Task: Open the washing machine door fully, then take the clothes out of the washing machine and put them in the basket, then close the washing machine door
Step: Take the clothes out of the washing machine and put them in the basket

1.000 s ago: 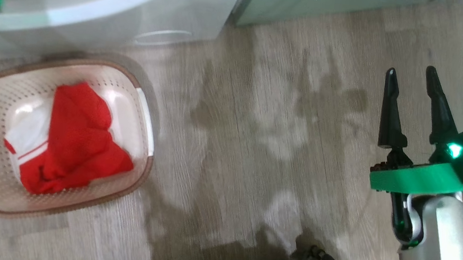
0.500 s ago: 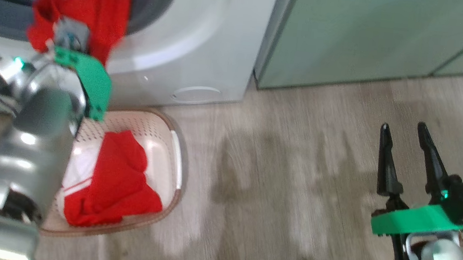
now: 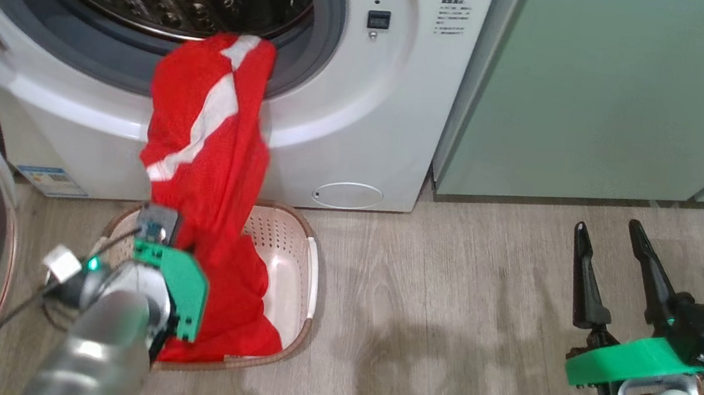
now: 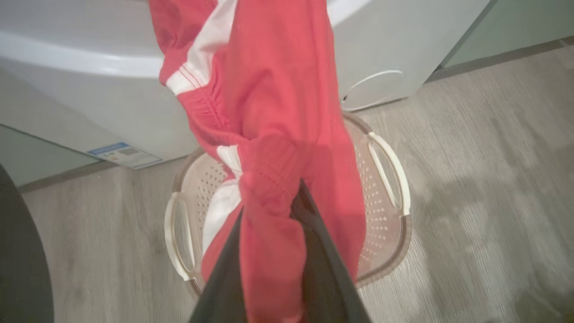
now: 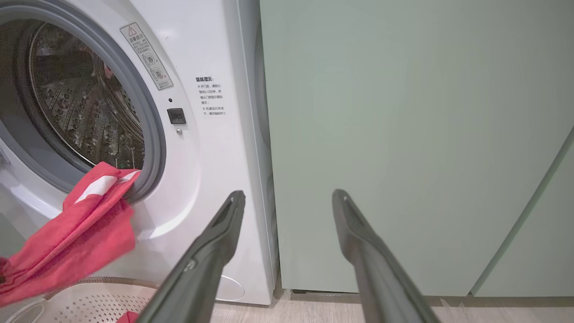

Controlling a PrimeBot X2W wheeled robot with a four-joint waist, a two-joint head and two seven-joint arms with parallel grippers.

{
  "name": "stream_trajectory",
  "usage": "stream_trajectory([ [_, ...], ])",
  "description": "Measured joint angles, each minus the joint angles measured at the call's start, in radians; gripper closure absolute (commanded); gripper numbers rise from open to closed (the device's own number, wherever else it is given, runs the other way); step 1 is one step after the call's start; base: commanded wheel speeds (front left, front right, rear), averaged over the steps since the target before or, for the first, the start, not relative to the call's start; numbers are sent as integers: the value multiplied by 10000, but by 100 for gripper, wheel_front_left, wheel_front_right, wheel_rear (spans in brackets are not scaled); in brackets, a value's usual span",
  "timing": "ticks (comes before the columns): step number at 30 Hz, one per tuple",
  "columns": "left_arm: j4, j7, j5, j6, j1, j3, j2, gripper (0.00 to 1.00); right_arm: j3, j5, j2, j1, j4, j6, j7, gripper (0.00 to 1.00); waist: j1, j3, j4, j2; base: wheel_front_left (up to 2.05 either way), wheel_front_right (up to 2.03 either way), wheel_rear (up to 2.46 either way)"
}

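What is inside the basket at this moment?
A red and white garment lies inside the basket, with another held above it, its upper end hanging from the washing machine. Bare basket shows at one side; the cloth covers the rest.

I'm in a home laundry corner: white front-load washing machine (image 3: 367,114), pale green cabinets (image 3: 598,92) beside it, wood-look floor (image 3: 444,312), cream basket (image 3: 287,243).

The left forearm (image 3: 95,340) is rising from 7 o'clock in the head view and angling toward 1 o'clock. The left gripper (image 4: 278,215) is pinching the clothes (image 4: 278,89) between its dark fingers. The right gripper (image 3: 606,227) is hanging at 4 o'clock, fingers spread apart and gripping nothing, pointing toward 12 o'clock.
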Motion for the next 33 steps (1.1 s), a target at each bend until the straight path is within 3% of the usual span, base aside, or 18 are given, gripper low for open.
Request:
stream_trajectory([
  [17, 81, 1156, -696, -343, 610, -56, -17, 100, 61, -2, -134, -447, -232, 0, 0, 0, 0, 1474, -394, 0, 0, 0, 0],
  [33, 69, 683, -1158, -71, -1512, 309, 784, 100, -8, -81, -54, -1951, -706, 0, 0, 0, 0, 4117, -929, 0, 0, 0, 0],
])
